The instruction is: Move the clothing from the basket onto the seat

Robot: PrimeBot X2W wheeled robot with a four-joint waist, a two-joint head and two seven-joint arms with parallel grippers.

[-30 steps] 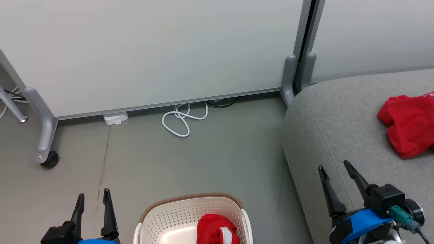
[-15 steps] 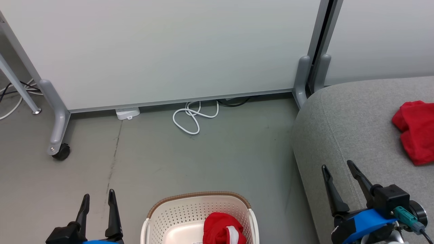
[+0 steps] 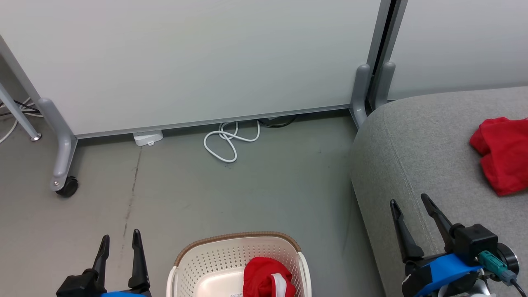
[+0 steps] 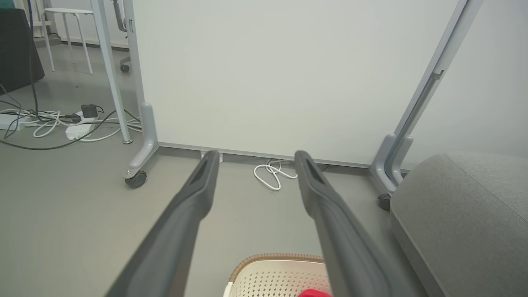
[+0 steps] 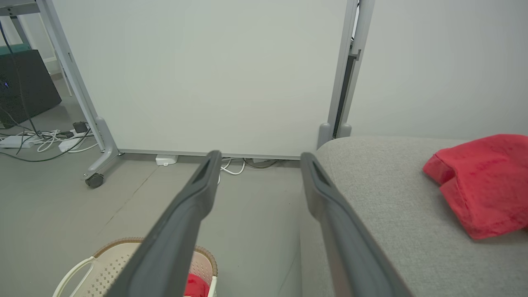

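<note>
Two claws, both spread and empty. Our left gripper (image 3: 120, 235) hangs over the floor (image 3: 268, 194) just beside the basket (image 3: 235, 238). Our right gripper (image 3: 408, 199) sits over the edge of the seat (image 3: 412, 140) on the basket's side. We note one red garment (image 3: 264, 277) bunched in the basket's right half. The second garment (image 3: 501, 154) lies crumpled on the seat, well apart from the right gripper. Farther off, a white cable (image 3: 225, 142) coils on the floor at the foot of a panel (image 3: 185, 62).
</note>
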